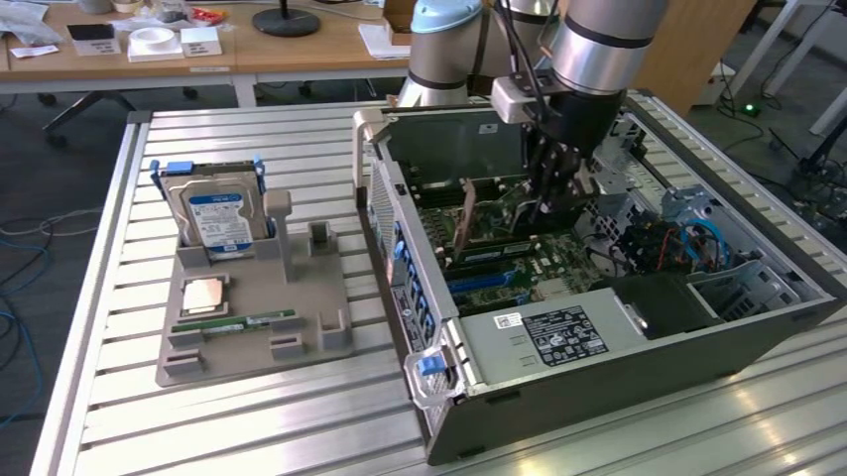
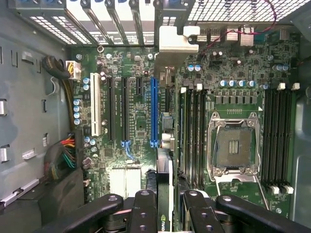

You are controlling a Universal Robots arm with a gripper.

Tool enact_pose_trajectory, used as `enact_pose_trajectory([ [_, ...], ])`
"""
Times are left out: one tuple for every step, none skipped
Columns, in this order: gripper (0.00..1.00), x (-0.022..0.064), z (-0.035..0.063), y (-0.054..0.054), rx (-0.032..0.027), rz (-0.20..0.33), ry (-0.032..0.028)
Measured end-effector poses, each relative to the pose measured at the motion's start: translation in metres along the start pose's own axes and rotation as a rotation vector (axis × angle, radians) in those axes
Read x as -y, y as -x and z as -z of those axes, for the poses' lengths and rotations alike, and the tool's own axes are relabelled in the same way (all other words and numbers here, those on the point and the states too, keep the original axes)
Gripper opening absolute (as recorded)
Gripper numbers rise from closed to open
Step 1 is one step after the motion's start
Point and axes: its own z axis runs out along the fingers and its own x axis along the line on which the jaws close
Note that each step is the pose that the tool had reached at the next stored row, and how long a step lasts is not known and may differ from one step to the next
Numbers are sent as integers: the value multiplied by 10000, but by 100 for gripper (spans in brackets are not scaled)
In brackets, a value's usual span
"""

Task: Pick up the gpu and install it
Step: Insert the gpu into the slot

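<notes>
The end effector [image 1: 549, 203] hangs inside the open computer case [image 1: 741, 337], clenched on the gpu [image 2: 166, 167]. The card stands on edge between the fingers [image 2: 143, 213]. Its long axis runs straight out ahead of the end effector, with the silver bracket [image 2: 177, 41] at the far end, near the rear slot covers. Beneath it, the blue expansion slot [image 2: 154, 111] on the motherboard [image 2: 233, 82] lies parallel to the card, just beside its edge. I cannot tell whether the card touches the slot.

We take this for a robotics lab; robot arm [image 1: 602, 50], slatted metal bench [image 1: 238, 416]; perhaps office desks [image 1: 304, 50] behind.
</notes>
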Motion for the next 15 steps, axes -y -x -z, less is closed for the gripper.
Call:
enact_pose_trajectory([
  [26, -1, -9, 0, 0, 0, 0],
  [26, -4, -18, 0, -1, -1, 1],
  [26, -6, -28, -1, -1, -2, 0],
  [26, -9, -38, -1, 0, -1, 0],
  [26, -12, -48, -1, 1, 1, 0],
  [26, -16, -56, -1, -1, 6, 0],
  [26, -20, -65, -2, -1, 12, 1],
  [26, -22, -73, -2, 0, 19, 0],
  [26, -26, -80, -3, -1, 28, 0],
  [26, -30, -87, -4, -1, 40, 0],
  [26, -34, -95, -5, 0, 53, 0],
  [26, -38, -102, -7, 0, 67, 0],
  [26, -41, -110, -9, 0, 83, 0],
  [26, -46, -117, -12, 1, 98, -1],
  [26, -49, -123, -15, -1, 116, 0],
])
